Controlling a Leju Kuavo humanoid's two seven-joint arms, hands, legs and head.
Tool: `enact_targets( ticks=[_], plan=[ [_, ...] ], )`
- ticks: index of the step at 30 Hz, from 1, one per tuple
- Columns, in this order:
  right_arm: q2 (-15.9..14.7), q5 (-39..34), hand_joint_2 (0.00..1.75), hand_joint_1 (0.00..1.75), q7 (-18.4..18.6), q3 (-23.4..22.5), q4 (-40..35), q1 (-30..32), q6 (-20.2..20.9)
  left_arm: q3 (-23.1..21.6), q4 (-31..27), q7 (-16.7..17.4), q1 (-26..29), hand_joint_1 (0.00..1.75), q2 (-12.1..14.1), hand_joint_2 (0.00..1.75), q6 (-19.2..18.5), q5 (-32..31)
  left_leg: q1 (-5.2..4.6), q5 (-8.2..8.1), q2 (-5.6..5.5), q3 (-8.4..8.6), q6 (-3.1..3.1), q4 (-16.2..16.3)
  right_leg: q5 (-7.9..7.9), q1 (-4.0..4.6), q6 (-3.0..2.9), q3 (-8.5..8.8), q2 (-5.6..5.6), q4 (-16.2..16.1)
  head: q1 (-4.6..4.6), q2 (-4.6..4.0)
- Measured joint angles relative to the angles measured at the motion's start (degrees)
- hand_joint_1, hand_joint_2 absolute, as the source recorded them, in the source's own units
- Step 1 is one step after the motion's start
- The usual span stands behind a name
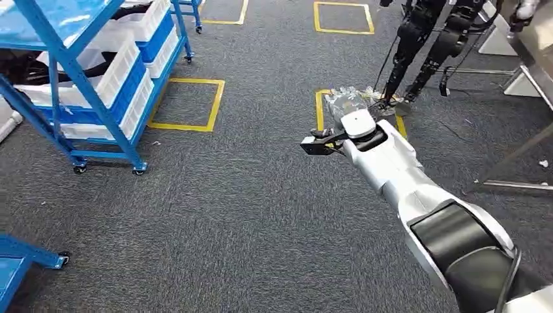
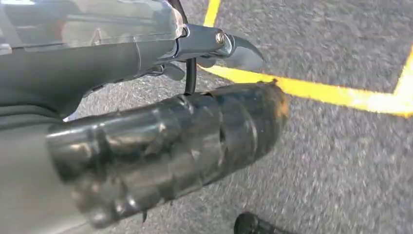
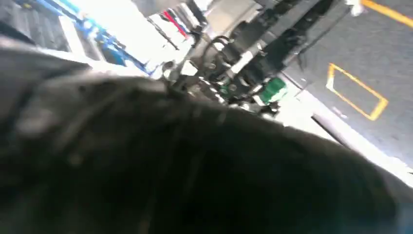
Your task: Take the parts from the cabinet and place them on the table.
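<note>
Head view: right arm point(image 1: 417, 189) is reaching out over the grey carpet point(image 1: 248, 195), and the right hand point(image 1: 355, 120) is empty, a crinkly clear-looking hand w/ its fingers spread open. Hand is hanging above a yellow floor square point(image 1: 321, 107). Blue rack point(image 1: 85, 85) w/ white bins point(image 1: 124, 72) is standing off to the left, well apart from the hand. Another yellow square point(image 1: 189, 104) is lying just beside the rack's wheels. A dark second robot's legs point(image 1: 417, 52) are standing just beyond the hand. Metal table legs point(image 1: 515, 156) are showing at the far right.

Left wrist view: left hand point(image 2: 160, 141) is hanging over carpet w/ yellow tape point(image 2: 341, 95) beneath. Thick dark thumb is sticking out, nothing visible in it; can't tell if the other fingers are apart or curled.

Right wrist view: v. blurred. A dark mass up close is taking most of the frame. Beyond it, blue shelving point(image 3: 97, 34) and dark machinery w/ a green bit point(image 3: 272, 90) are showing.
</note>
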Motion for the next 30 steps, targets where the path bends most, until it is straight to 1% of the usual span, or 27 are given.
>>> enact_targets(
  ticks=[1,2,3,4,6,7,8,9,10,11,12,13,14,15,16,17,18,19,20,23,24,25,26,27,28,29,30],
  plan=[
    [0.0,0.0,0.0,0.0,0.0,0.0,0.0,0.0,-0.1,0.0,0.0,0.0,0.0,0.0,0.0,0.0,0.0,0.0,0.0,-0.05,-0.87,-0.01,-0.07,0.2,3.03,-0.01,-0.21,1.8,0.17,-4.4,0.0,0.0],
    [-0.1,0.0,0.0,0.0,0.0,0.0,0.0,0.0,-0.2,0.0,0.0,0.0,0.0,0.0,0.0,0.0,0.0,-0.1,0.01,-0.15,-1.64,0.01,-0.22,0.5,5.9,-0.02,-0.45,4.18,0.89,-9.7,0.0,0.0],
    [-0.2,0.0,0.0,0.0,0.0,0.0,0.0,-0.1,-0.3,0.0,0.0,0.0,0.0,0.0,0.0,0.0,0.0,-0.1,0.16,-0.28,-2.42,-0.19,-0.41,0.7,7.56,-0.05,-0.7,6.33,3.45,-14.8,0.02,0.0],
    [-0.4,0.0,0.0,0.0,0.0,0.0,0.0,-0.1,-0.4,0.0,0.0,0.0,-0.2,0.0,-0.1,0.0,0.1,-0.2,-0.02,-0.29,-3.03,-0.53,-0.67,0.9,6.86,-0.03,-0.59,6.75,4.87,-15.3,-0.04,0.0],
    [-0.9,0.0,0.0,0.0,0.0,0.0,0.1,0.1,-0.7,0.0,0.0,0.0,-0.1,0.0,-0.1,0.0,0.2,-0.3,0.42,0.06,-4.3,-1.01,-1.36,0.9,7.15,0.35,-0.72,6.57,3.24,-15.5,0.02,0.0],
    [-0.9,0.0,0.0,0.0,0.0,0.0,0.0,0.1,-0.8,0.0,0.0,0.0,0.2,0.0,-0.2,0.0,0.2,-0.4,0.58,0.29,-5.1,-1.05,-1.9,0.5,7.19,0.45,-1.04,6.61,2.6,-15.5,0.02,0.0],
    [-0.8,0.0,0.0,0.0,0.0,0.0,0.0,0.1,-0.9,0.0,0.0,0.0,0.3,0.0,-0.2,0.0,0.3,-0.5,0.24,0.42,-5.75,-1.26,-2.33,0.3,7.53,0.06,-1.53,7.1,1.82,-16.1,0.02,0.0],
    [-0.9,0.0,0.0,0.0,-0.1,0.0,-0.2,0.2,-1.1,0.0,0.0,0.0,0.5,0.0,-0.3,0.0,0.4,-0.5,0.2,-0.28,-2.38,-1.5,-2.17,1.2,8.03,-0.17,-1.99,7.49,0.94,-16.9,0.04,0.0],
    [-0.9,-0.1,0.0,0.0,-0.2,0.0,-0.2,0.2,-1.3,0.0,0.0,0.0,0.4,0.0,-0.4,0.0,0.5,-0.5,0.0,-1.94,1.03,-2.38,-2.36,3.2,8.21,-0.01,-2.44,7.71,0.47,-17.3,-0.15,0.0],
    [-1.1,-0.1,0.0,0.0,-0.2,0.0,-0.2,0.3,-1.3,0.0,0.0,0.0,0.3,0.0,-0.3,0.0,0.6,-0.5,0.13,-4.16,2.57,-4.2,-2.62,7.1,8.24,0.11,-2.53,7.73,-0.26,-17.4,-0.07,0.0],
    [-1.2,-0.2,0.0,0.0,-0.2,0.0,-0.2,0.3,-1.3,0.0,0.0,0.0,0.2,0.0,-0.3,0.0,0.7,-0.5,0.26,-6.36,3.16,-6.49,-2.84,11.9,8.19,0.2,-2.6,7.67,-1.04,-17.3,-0.09,0.0],
    [-1.3,-0.2,0.0,0.0,-0.2,0.0,-0.2,0.5,-1.3,0.0,0.0,0.0,0.1,0.0,-0.4,0.0,0.7,-0.5,0.36,-7.94,3.36,-8.54,-3.05,16.2,8.13,0.22,-2.66,7.63,-1.81,-17.3,-0.09,0.0],
    [-1.4,-0.2,0.0,0.0,-0.2,0.0,-0.2,0.8,-1.3,0.0,0.0,-0.1,0.1,0.0,-0.4,0.0,0.7,-0.4,0.46,-8.17,3.44,-9.52,-3.23,18.3,8.07,0.22,-2.65,7.62,-2.62,-17.3,-0.09,0.0],
    [-1.4,-0.2,0.0,0.0,0.0,0.0,-0.3,1.1,-1.3,0.0,0.0,-0.2,0.1,0.0,-0.4,0.0,0.7,-0.4,0.56,-7.07,3.51,-8.97,-3.37,17.3,8.0,0.22,-2.56,7.64,-3.36,-17.3,-0.09,0.0],
    [-1.4,-0.2,0.0,0.0,0.0,0.0,-0.3,1.2,-1.3,0.0,0.0,-0.2,0.2,0.0,-0.4,0.0,0.7,-0.4,0.6,-5.1,3.73,-7.18,-3.4,13.8,7.89,0.21,-2.44,7.65,-4.03,-17.2,-0.09,0.0],
    [-1.4,-0.2,0.0,0.0,0.0,0.0,-0.3,1.2,-1.3,0.0,0.0,-0.3,0.2,0.0,-0.3,0.0,0.7,-0.4,0.6,-2.76,4.4,-4.41,-3.31,8.8,7.71,0.21,-2.24,7.7,-4.66,-17.0,-0.11,0.0],
    [-1.4,-0.2,0.0,0.0,0.0,0.0,-0.3,1.2,-1.4,0.0,0.0,-0.3,0.2,0.0,-0.3,0.0,0.7,-0.4,0.52,-0.79,6.23,-1.54,-3.1,3.7,7.47,0.22,-1.99,7.81,-5.32,-16.8,-0.11,0.0],
    [-1.6,-0.2,0.0,0.0,0.0,-0.1,-0.3,1.2,-1.4,0.0,0.0,-0.4,0.0,0.0,-0.3,0.0,0.7,-0.4,-0.31,-1.22,9.2,0.27,-2.75,0.5,7.04,0.74,-1.53,7.84,-6.1,-16.5,-0.13,0.0],
    [-2.1,-0.2,0.0,0.0,0.0,-0.1,-0.3,1.2,-1.5,0.0,0.0,-0.4,0.0,0.0,-0.3,0.0,0.7,-0.4,-0.26,-0.78,7.79,0.0,-2.0,0.5,6.88,0.85,-1.3,7.96,-6.71,-16.4,0.11,0.0],
    [-2.1,-0.3,0.0,0.0,0.0,-0.1,-0.6,1.4,-1.8,0.0,0.0,-0.5,0.2,0.0,-0.3,0.0,0.7,-0.4,-0.26,-0.7,5.71,-0.14,-1.34,0.4,6.55,0.92,-0.65,8.44,-8.54,-16.5,0.07,0.0],
    [-2.2,-0.3,0.0,0.0,0.0,-0.1,-0.7,1.4,-2.0,0.0,0.0,-0.4,0.3,0.0,-0.4,0.0,0.7,-0.4,0.15,-0.35,5.08,0.24,-0.79,-0.1,5.96,0.37,-0.06,8.28,-7.2,-16.0,0.09,0.0],
    [-2.3,-0.3,0.0,0.0,0.0,-0.1,-0.8,1.5,-2.2,0.0,0.0,-0.4,0.2,0.0,-0.4,0.0,0.7,-0.5,0.11,-0.23,4.44,0.23,-0.54,-0.1,4.58,0.21,0.07,7.73,-3.7,-14.2,0.05,0.0],
    [-2.7,-0.2,0.0,0.0,0.0,-0.1,-0.8,1.6,-2.4,0.0,0.0,-0.4,0.0,0.0,-0.4,0.0,0.7,-0.5,0.1,-0.16,3.9,0.12,-0.14,-0.1,2.46,-0.02,0.11,6.16,-1.78,-10.7,0.11,0.0],
    [-3.3,-0.3,0.0,0.0,0.0,-0.1,-0.7,2.0,-2.4,0.0,0.0,-0.4,-0.1,0.0,-0.4,0.0,0.7,-0.5,0.09,-0.14,3.05,0.09,0.07,-0.1,0.05,-0.01,0.22,3.82,-0.68,-5.7,0.09,0.0],
    [-3.6,-0.2,0.0,0.0,0.0,-0.1,-0.7,2.5,-2.4,0.0,0.0,-0.4,-0.2,0.0,-0.4,0.0,0.7,-0.5,0.06,-0.12,2.1,0.08,0.1,0.0,-1.5,-0.02,0.31,1.65,-0.27,-1.4,0.09,0.0],
    [-3.8,-0.2,0.0,0.0,0.0,-0.1,-0.7,2.9,-2.4,0.0,0.0,-0.4,-0.2,0.0,-0.3,0.0,0.7,-0.6,0.0,-0.12,1.26,0.03,0.1,0.1,-2.03,-0.01,0.29,0.04,-0.1,1.3,0.09,0.0],
    [-3.9,-0.2,0.0,0.0,0.0,-0.1,-0.7,3.3,-2.4,0.0,0.0,-0.4,-0.1,0.0,-0.3,0.0,0.7,-0.6,-0.01,-0.13,0.41,0.04,0.09,0.2,-0.99,-0.01,0.21,-0.31,-0.06,1.3,0.07,0.0]
  ],
)
